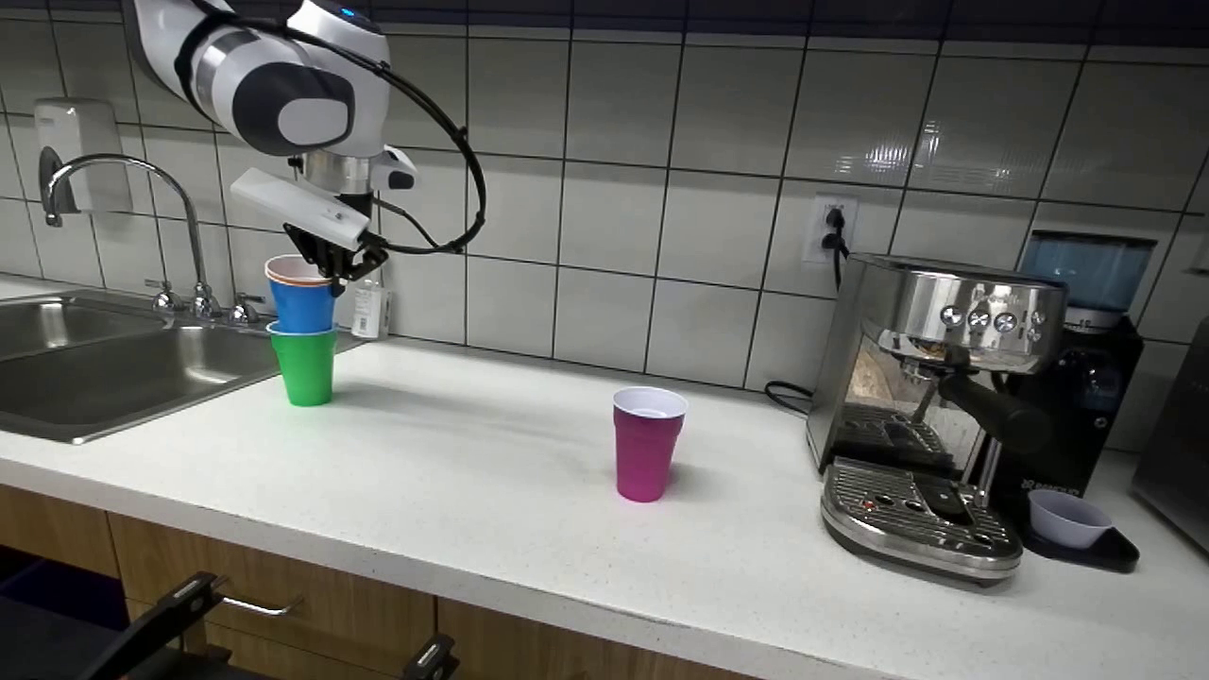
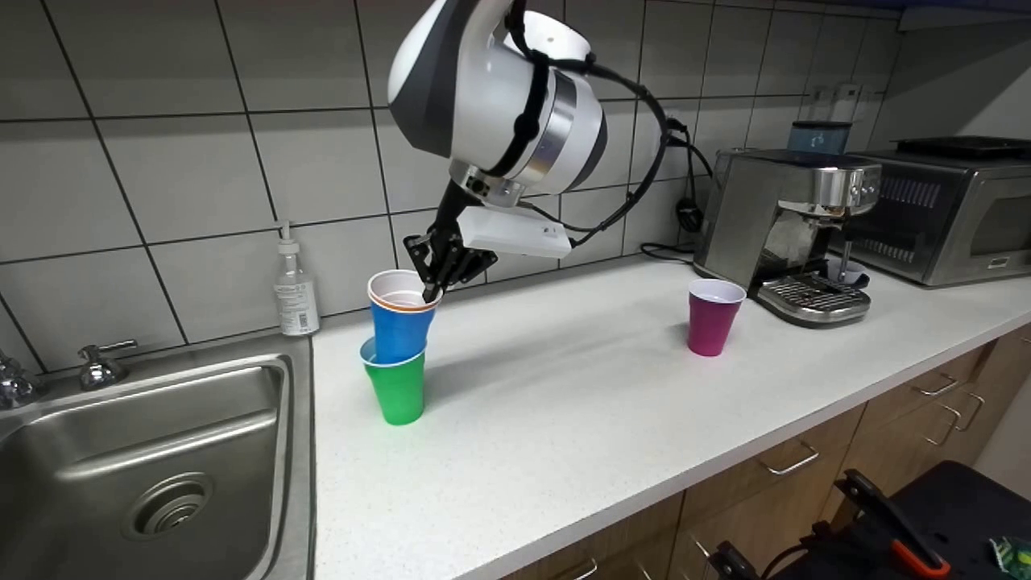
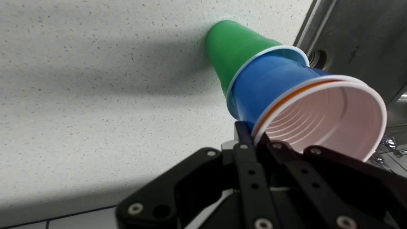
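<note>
My gripper (image 3: 253,135) is shut on the rims of several nested cups, one finger inside and one outside. It also shows in both exterior views (image 1: 337,286) (image 2: 431,295). The outermost nested cup is a blue cup (image 3: 270,78); an orange rim (image 3: 297,90) and an inner cup with a pale pinkish inside (image 3: 343,117) sit in it. The lower part of the blue cup stands inside a green cup (image 1: 305,373), which is upright on the counter near the sink. A magenta cup (image 1: 644,453) with a white inside stands apart on the counter, also in an exterior view (image 2: 713,322).
A steel sink (image 2: 302,451) with a faucet (image 1: 194,227) lies beside the green cup. A clear pump bottle (image 2: 296,298) stands by the tiled wall. A steel espresso machine (image 1: 963,302), a grinder (image 1: 1086,406) and a microwave (image 2: 983,225) stand farther along the counter.
</note>
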You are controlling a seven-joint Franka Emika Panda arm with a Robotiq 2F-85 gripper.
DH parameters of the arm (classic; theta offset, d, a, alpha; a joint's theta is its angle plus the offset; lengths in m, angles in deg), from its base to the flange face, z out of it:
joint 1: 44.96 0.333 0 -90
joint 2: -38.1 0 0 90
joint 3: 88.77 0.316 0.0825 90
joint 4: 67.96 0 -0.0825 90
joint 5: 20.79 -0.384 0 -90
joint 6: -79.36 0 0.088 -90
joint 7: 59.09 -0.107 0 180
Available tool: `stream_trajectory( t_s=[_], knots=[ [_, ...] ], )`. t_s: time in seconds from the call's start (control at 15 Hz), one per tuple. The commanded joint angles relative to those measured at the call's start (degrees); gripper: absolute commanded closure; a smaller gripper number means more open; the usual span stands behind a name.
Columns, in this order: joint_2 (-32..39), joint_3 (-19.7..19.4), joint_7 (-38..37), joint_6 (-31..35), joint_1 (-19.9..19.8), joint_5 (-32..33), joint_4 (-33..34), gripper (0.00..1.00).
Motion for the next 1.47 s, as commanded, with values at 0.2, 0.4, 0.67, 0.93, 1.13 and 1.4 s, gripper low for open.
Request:
stream_trajectory(
  t_s=[0.2,0.4,0.67,0.93,1.13,1.4],
  knots=[
    [1.6,0.4,-5.7,0.0,0.1,7.4,1.3,0.99],
    [2.3,0.3,-9.5,-0.2,0.3,12.1,1.8,0.99],
    [3.3,-0.3,-13.6,-0.5,0.7,17.3,2.6,0.99],
    [4.1,-0.7,-16.7,-1.1,0.9,21.0,3.3,0.99],
    [4.6,-0.9,-17.9,-1.5,0.9,22.5,3.8,0.99],
    [5.2,-1.2,-18.9,-1.7,0.9,23.9,4.2,0.99]
  ],
)
